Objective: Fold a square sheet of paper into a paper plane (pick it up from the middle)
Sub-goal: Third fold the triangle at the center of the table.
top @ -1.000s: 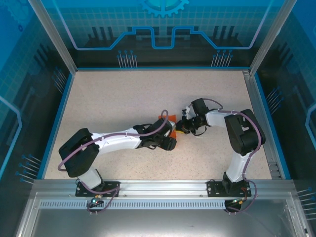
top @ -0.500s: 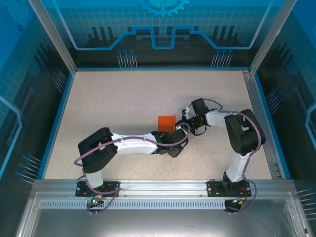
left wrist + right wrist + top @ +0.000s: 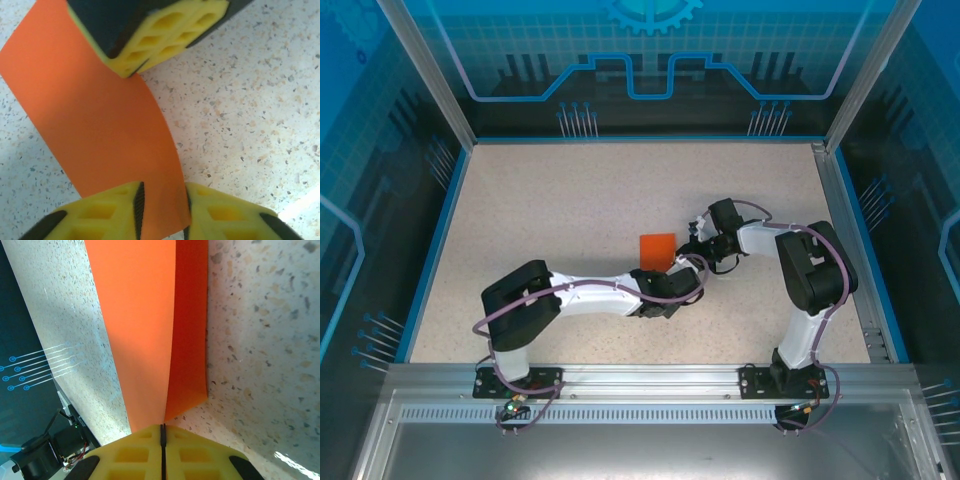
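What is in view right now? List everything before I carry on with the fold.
square sheet of paper: one, bright orange, mid-table, a fold showing, between the two grippers.
table: one, speckled beige, under everything.
enclosure walls: three, blue, patterned, around the table.
rail: one, silver, near edge, bearing the arm bases.
left gripper: one, yellow pads, jaws apart astride the paper's edge.
right gripper: one, yellow pads, jaws shut on the paper.

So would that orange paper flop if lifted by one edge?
Probably floppy: the paper bows in a curve in the left wrist view. Likely thin and light: the right end effector pinches it with almost no gap. It seems to hold creases, as a sharp fold line shows.
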